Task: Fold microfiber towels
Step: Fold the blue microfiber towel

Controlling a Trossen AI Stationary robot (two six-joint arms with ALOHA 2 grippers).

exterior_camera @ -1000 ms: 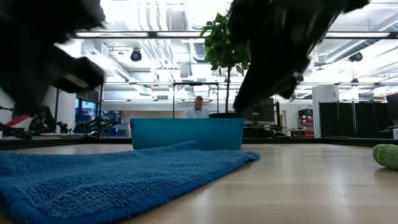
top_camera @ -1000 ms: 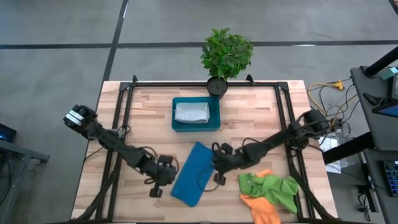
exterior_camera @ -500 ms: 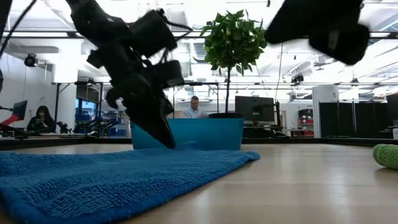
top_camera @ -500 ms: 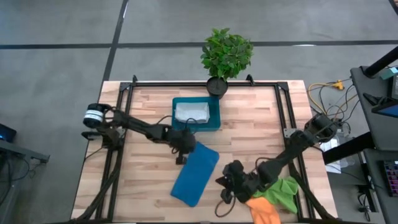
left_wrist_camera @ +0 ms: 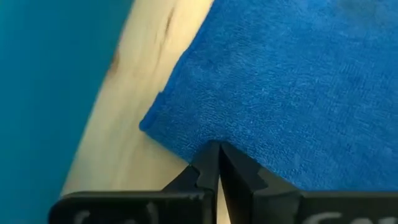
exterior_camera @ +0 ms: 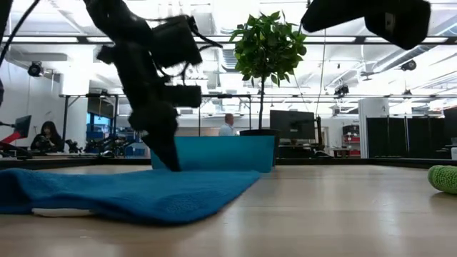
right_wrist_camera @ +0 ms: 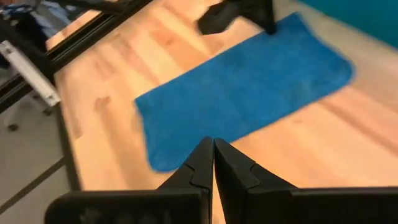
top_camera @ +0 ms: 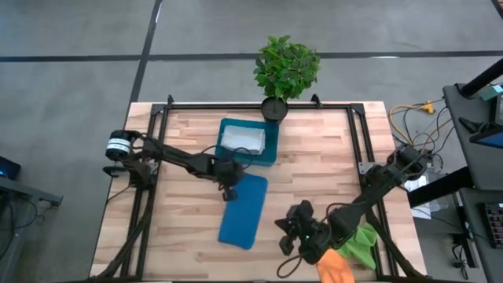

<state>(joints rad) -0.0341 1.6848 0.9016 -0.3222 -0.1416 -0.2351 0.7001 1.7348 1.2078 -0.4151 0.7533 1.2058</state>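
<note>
A bright blue towel (top_camera: 244, 211) lies folded into a long strip on the wooden table, running near to far; it also shows in the low view (exterior_camera: 143, 196) and the right wrist view (right_wrist_camera: 249, 93). My left gripper (top_camera: 229, 191) is shut, with its tips on the strip's far left corner. My right gripper (top_camera: 295, 232) is shut and hangs above the table to the right of the strip's near end, touching nothing. A grey-white towel (top_camera: 242, 139) lies in the blue tray (top_camera: 223, 157). A lime green towel (top_camera: 363, 240) and an orange towel (top_camera: 334, 269) lie crumpled together at the near right. My left gripper presses its shut fingertips (left_wrist_camera: 217, 155) down on the blue towel's far edge (left_wrist_camera: 205, 134), close to its far left corner (left_wrist_camera: 146, 124). The fingers slant down from the table's left. The towel lies flat on the table under them.
A potted plant (top_camera: 287, 69) stands at the table's far edge behind the tray. A black frame rail (top_camera: 153, 141) runs along the table's left, far and right sides. Bare wood lies left of the blue towel and between it and the crumpled towels.
My left gripper has swung from the near left of the blue towel to its far left corner. The towel's far end has slid toward the table's left, so the strip lies straighter. My right gripper has left the towel's right side, rising and going toward the near right.
</note>
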